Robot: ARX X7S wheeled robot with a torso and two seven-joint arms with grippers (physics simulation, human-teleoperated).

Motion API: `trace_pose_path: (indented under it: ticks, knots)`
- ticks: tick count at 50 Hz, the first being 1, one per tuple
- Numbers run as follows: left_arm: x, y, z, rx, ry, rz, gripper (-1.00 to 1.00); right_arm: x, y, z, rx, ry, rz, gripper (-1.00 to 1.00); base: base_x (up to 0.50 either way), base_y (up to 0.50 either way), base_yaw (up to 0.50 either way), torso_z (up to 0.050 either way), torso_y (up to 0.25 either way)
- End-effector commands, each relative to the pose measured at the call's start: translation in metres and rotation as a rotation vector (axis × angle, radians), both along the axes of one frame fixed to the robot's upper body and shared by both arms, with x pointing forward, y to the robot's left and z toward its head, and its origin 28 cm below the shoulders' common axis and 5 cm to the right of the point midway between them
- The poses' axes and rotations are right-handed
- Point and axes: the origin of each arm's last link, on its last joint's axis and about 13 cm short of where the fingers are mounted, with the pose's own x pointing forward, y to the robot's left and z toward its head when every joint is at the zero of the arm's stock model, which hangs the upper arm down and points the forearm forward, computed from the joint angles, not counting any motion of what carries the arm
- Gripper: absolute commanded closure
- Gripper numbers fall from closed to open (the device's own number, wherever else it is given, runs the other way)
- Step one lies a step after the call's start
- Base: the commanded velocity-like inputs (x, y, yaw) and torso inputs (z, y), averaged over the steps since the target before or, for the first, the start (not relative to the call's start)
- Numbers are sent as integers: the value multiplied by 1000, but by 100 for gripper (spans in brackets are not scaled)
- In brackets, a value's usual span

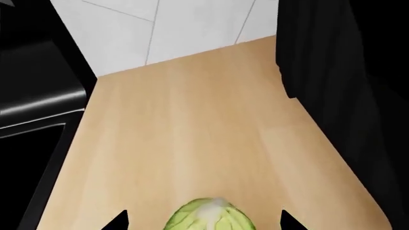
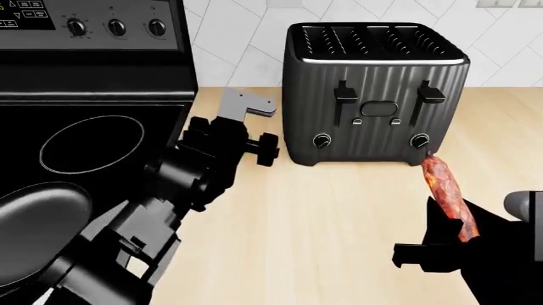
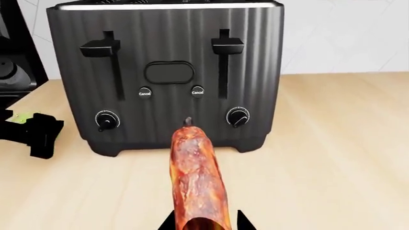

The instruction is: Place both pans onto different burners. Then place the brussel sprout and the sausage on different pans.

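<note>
Wooden counter (image 2: 339, 210); sausage (image 2: 447, 194) near toaster (image 2: 378, 95) front.

Sausage (image 3: 197, 184) clamped; sprout (image 1: 211, 216) between claw tips.

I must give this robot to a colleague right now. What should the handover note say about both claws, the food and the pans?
Left claw: around the brussel sprout on the wooden counter, between stove and toaster. Whether it is already clamped cannot be told.
Right claw: shut on the sausage, which points toward the toaster front.
Pans: one dark pan shows at the stove's near left edge; whether it sits on a burner is unclear. The second pan is out of view. The marked burner is bare.
Done: sausage grasped.
Left: check both pans sit on separate burners, then put sprout and sausage in different pans.
</note>
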Motion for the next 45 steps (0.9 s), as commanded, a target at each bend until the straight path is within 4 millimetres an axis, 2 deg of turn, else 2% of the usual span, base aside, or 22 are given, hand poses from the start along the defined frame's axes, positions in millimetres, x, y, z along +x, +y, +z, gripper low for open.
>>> trace_pose_path:
  ticks: [1, 14, 15, 26, 28, 31, 38, 45]
  knots:
    - [6, 4, -10, 31, 63, 36, -100, 3, -3, -2, 22, -2, 132, 100, 0, 0, 0, 0, 0]
    - [5, 6, -5, 48, 126, 46, -100, 4, -3, -3, 26, 0, 135, 100, 0, 0, 0, 0, 0]
    - [5, 6, -5, 49, 125, 48, 100, 4, -3, -3, 27, 0, 135, 100, 0, 0, 0, 0, 0]
    - [10, 8, 0, 10, 68, 75, 100, 5, -4, -6, 36, 4, 130, 100, 0, 0, 0, 0, 0]
    - [5, 10, 5, -10, 42, 66, 100, 5, -4, -6, 36, 1, 130, 100, 0, 0, 0, 0, 0]
    - [-14, 17, 15, -38, -3, 46, 100, 5, -3, -8, 39, 2, 135, 100, 0, 0, 0, 0, 0]
    - [-78, 40, 52, -106, -145, -25, 100, 6, 1, -10, 39, 1, 152, 100, 0, 0, 0, 0, 0]
    - [-131, 64, 70, -106, -249, -49, 100, 10, 4, -11, 18, -9, 153, 100, 0, 0, 0, 0, 0]
